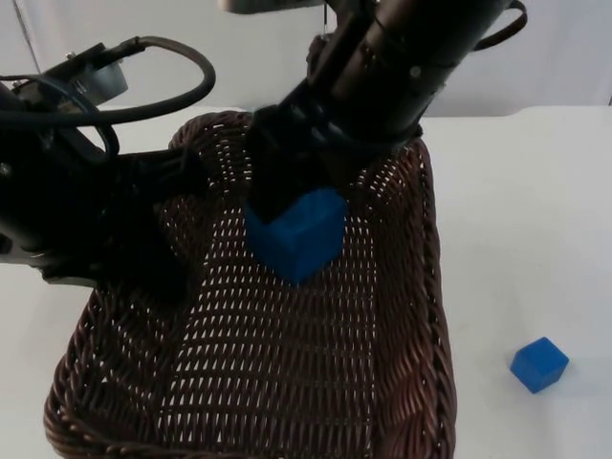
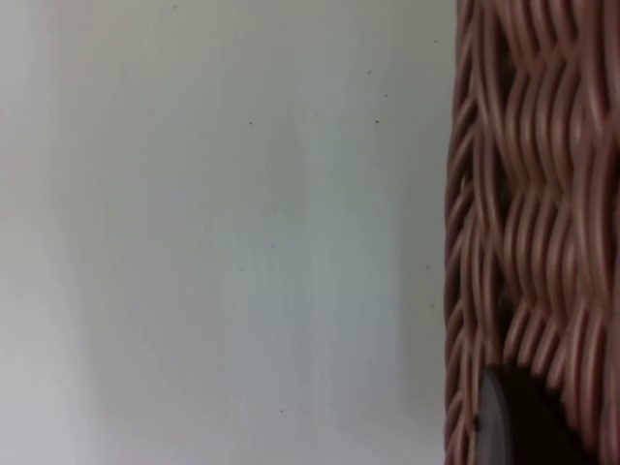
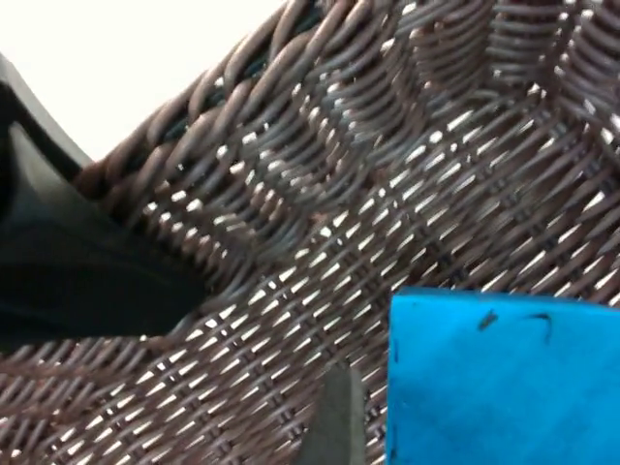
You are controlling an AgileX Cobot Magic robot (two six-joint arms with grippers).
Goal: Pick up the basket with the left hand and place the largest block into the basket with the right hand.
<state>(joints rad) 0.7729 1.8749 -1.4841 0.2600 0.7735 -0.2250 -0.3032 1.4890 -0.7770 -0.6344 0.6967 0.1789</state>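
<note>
A dark brown wicker basket [image 1: 421,287] takes up the middle of the top view. My left gripper [image 1: 187,176] is shut on its left rim, and in the left wrist view the woven rim [image 2: 523,194] runs beside a black fingertip [image 2: 513,426]. My right gripper [image 1: 285,196] reaches down into the basket and is part open near the large blue block [image 1: 298,235], which is in the basket's far half. In the right wrist view the block [image 3: 504,378] sits beside a fingertip [image 3: 334,417], over the weave [image 3: 339,194].
A small blue block [image 1: 539,364] lies on the white table [image 1: 535,210] to the right of the basket. The left arm's black body [image 3: 77,281] stands against the basket's rim. Bare table shows left of the rim [image 2: 223,232].
</note>
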